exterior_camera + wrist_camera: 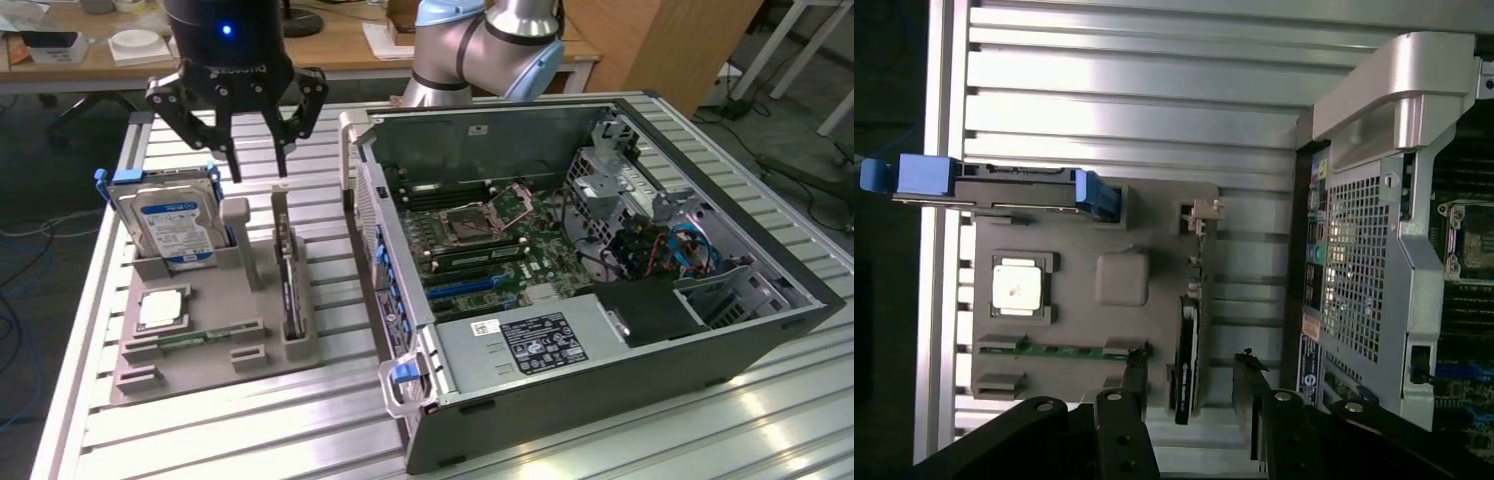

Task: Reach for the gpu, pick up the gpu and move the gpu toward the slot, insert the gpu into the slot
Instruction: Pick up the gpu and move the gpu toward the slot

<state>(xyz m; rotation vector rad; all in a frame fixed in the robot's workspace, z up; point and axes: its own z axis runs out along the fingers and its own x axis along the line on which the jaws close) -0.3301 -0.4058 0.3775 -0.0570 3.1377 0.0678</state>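
The gpu (287,268), a thin dark card, stands on its edge in a holder on the grey tray (200,378). My gripper (258,168) hangs just above the card's far end, open, with nothing between its fingers. In the wrist view the gpu (1187,350) runs lengthwise between my two black fingers (1137,385), with the gripper (1194,400) straddling it from above without touching. The blue expansion slot (465,284) lies on the motherboard inside the open computer case (694,330), on the exterior view's right.
On the tray a silver blue-labelled hard drive (174,225) stands upright, with a square processor chip (160,308) lying flat and a green memory stick (200,338) standing on its long edge. The case's side wall (380,250) rises close beside the tray. All rest on a ribbed metal table (267,440).
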